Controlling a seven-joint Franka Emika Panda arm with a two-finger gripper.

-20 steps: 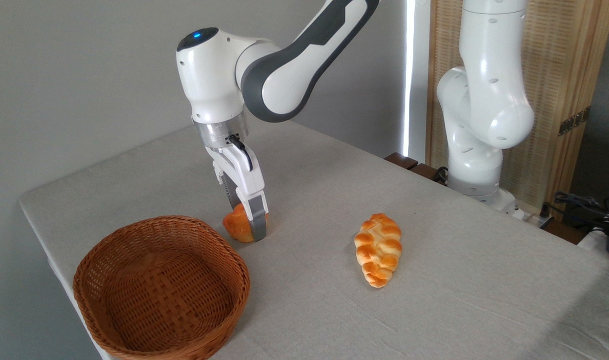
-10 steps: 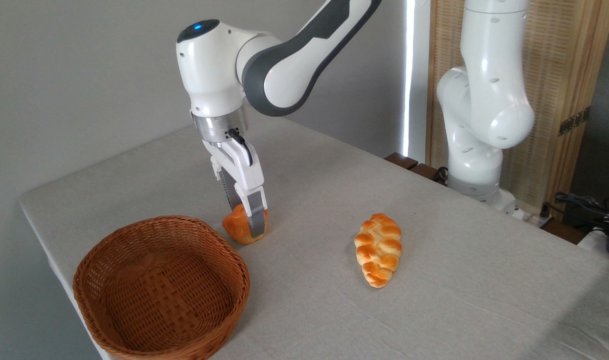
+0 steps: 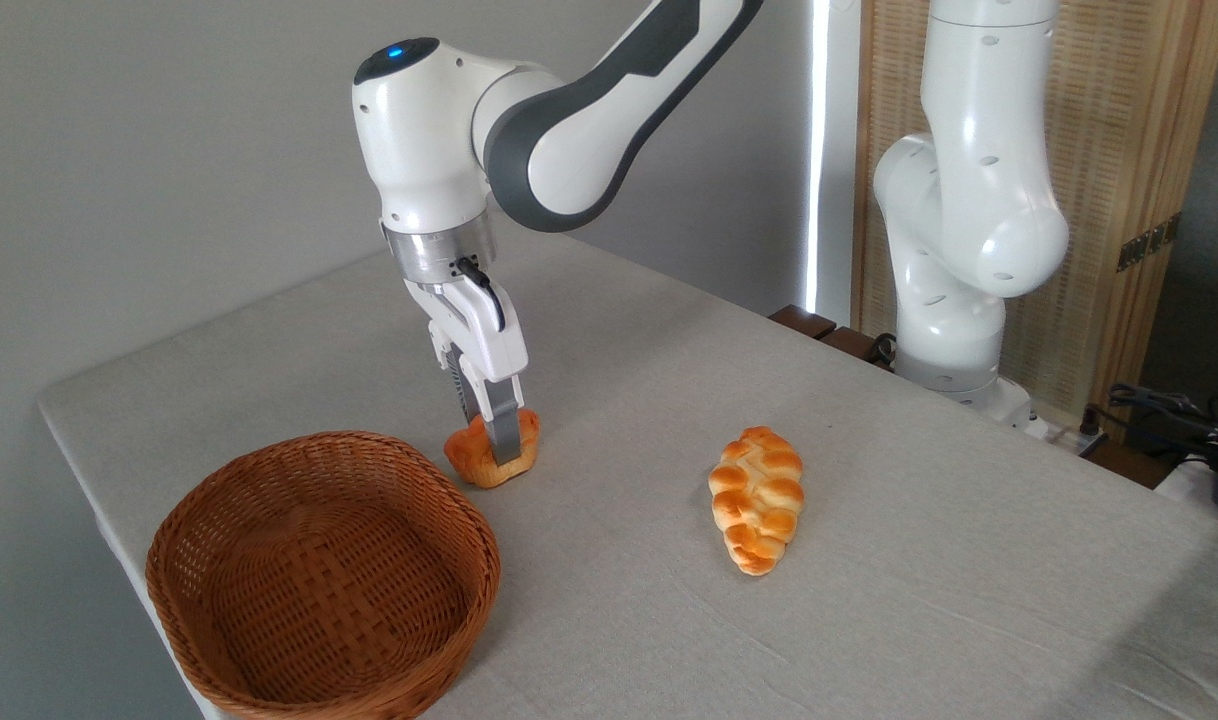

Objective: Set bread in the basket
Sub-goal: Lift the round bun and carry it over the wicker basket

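Gripping one bread (image 3: pixel 489 455), one basket (image 3: pixel 321 578), fingers (image 3: pixel 503 438)

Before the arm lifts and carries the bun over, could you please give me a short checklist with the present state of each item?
1. Gripper closed on the bread: ok, the fingers pinch its sides.
2. Bread clear of the table: cannot tell, it sits very low.
3. Grip firm enough for a lift: cannot tell.
4. Basket empty and upright: ok.
5. Path from bread to basket clear: ok, nothing lies between them.
6. Braided loaf out of the way: ok, it lies well to the right.
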